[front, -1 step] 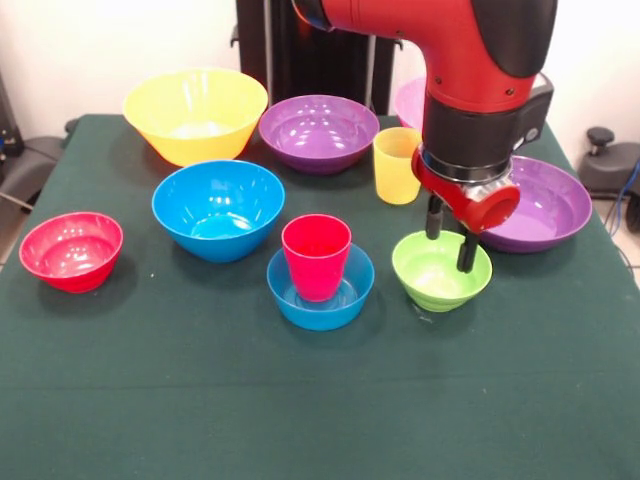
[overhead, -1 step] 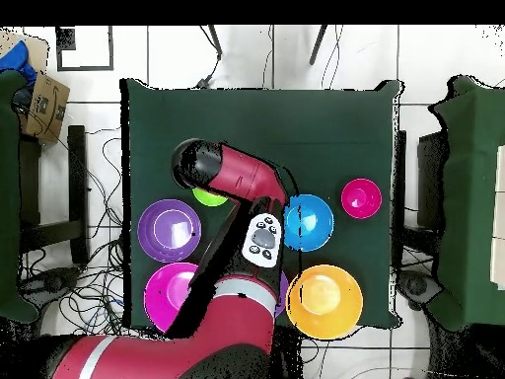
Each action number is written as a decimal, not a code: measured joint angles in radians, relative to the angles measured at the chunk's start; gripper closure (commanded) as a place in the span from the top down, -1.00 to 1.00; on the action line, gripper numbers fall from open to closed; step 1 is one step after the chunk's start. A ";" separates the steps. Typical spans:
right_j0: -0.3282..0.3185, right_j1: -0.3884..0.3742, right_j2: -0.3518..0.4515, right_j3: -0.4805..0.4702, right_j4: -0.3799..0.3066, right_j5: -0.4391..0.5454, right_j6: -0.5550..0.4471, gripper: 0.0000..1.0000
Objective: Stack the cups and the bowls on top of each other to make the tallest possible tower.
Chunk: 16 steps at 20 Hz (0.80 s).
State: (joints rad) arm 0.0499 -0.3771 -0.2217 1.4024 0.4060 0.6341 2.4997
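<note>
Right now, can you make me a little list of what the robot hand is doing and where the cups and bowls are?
gripper: the gripper is above the small lime green plastic bowl, fingers apart
tower so far: red ribbed plastic cup standing upright in the small blue plastic bowl
yellow plastic cup: upright, alone, behind the green bowl
loose bowls: small red bowl, medium blue bowl, large yellow bowl

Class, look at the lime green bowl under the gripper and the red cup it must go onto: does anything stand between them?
Nothing visible does. The lime green bowl sits on the cloth beside the red cup, which stands in the small blue bowl; only bare cloth separates them. The gripper has its fingers above the lime bowl.
</note>
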 measured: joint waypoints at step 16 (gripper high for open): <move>-0.013 0.025 0.007 0.069 -0.076 -0.078 0.000 1.00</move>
State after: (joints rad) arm 0.0372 -0.3526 -0.2143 1.4715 0.3300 0.5558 2.4997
